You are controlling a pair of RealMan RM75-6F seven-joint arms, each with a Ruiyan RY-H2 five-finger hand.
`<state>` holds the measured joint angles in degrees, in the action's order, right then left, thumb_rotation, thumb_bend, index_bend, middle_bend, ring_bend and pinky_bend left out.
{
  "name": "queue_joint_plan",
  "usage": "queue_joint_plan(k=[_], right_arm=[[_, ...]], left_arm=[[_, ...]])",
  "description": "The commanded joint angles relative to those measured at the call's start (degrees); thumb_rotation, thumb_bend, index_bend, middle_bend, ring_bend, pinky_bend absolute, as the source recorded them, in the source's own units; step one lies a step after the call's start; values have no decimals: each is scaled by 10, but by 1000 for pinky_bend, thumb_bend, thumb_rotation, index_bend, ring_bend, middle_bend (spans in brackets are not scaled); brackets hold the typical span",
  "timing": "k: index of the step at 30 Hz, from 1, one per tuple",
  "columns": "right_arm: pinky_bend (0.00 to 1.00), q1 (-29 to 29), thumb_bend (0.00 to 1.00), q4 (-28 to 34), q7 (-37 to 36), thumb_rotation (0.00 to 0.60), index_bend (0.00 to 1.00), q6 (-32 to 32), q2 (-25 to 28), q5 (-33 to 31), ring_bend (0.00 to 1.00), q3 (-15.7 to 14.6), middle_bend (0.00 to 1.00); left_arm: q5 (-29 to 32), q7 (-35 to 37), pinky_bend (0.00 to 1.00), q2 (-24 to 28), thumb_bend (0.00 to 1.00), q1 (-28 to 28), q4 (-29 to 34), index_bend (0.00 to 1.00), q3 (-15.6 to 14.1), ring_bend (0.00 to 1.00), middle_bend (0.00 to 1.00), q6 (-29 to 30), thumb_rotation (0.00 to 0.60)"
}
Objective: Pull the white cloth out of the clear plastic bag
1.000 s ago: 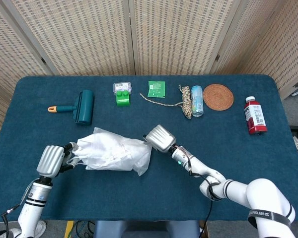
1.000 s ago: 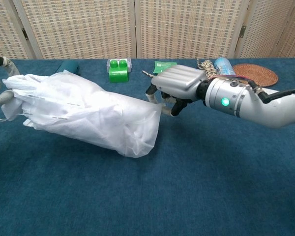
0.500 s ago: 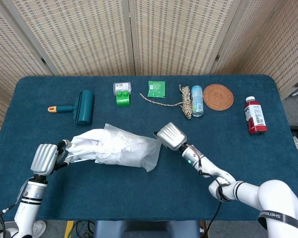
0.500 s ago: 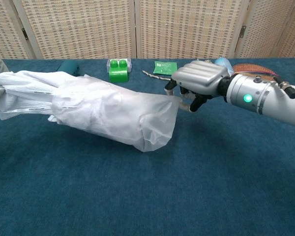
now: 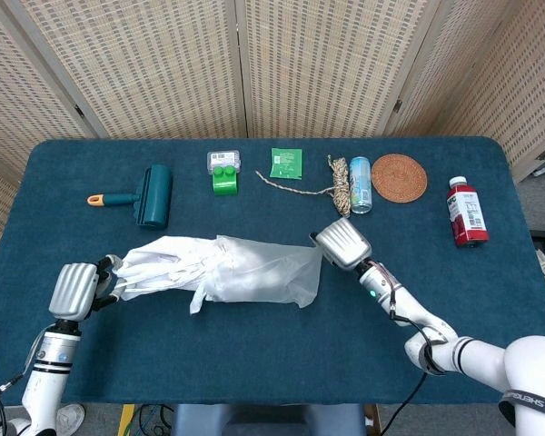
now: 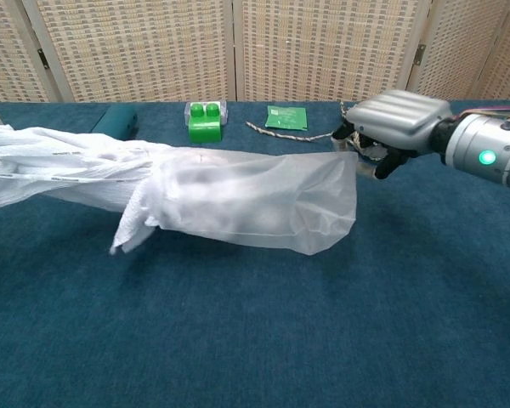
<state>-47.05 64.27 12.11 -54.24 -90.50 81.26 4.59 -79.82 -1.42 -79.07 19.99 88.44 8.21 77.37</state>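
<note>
A clear plastic bag [image 5: 272, 272] [image 6: 272, 200] hangs stretched above the blue table, its closed end at the right. My right hand [image 5: 342, 245] [image 6: 391, 127] pinches that corner. A white cloth [image 5: 168, 263] [image 6: 68, 170] sticks out of the bag's left mouth, stretched into a long band, with a loose flap hanging down. My left hand [image 5: 77, 289] grips the cloth's left end in the head view; in the chest view that hand lies beyond the left edge.
Along the far side of the table [image 5: 254, 354] lie a teal lint roller [image 5: 150, 195], a green block box [image 5: 223, 173], a green packet [image 5: 287, 163], a rope bundle [image 5: 339, 186], a can [image 5: 360, 184], a woven coaster [image 5: 399, 176] and a red bottle [image 5: 466, 212].
My hands have moved apart: the right one to the right with the bag, the left one to the left with the cloth. More cloth now shows outside the bag.
</note>
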Motion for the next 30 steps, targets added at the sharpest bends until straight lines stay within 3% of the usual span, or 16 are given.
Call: queue_joint_plan(k=[1,22,25,30], right_arm=[[1000,18,472,17,11,600,599,-13,20,-10,1000,-1,1000],[1000,86,439,63,36,600,599,-53,89,-36,1000,-2,1000],[1000,89,367,62,36,600,573,-52,88,-40,1000,1,1000],[1000,91,66,65,42,600,396,-50,87,-46,1000,7,1000]], left_arm=[[-1,-2,960,-2,655,1,-1,779,1,876,1000,0,600],[-6,-32,960,0,658,12,25,769,6,876,1000,-5,600],[-9,-35,960,0,659,13,29,757,6,876,1000,-3,600],[-8,-38,960,3,659,15,35,713,8,876,1000,-4,600]])
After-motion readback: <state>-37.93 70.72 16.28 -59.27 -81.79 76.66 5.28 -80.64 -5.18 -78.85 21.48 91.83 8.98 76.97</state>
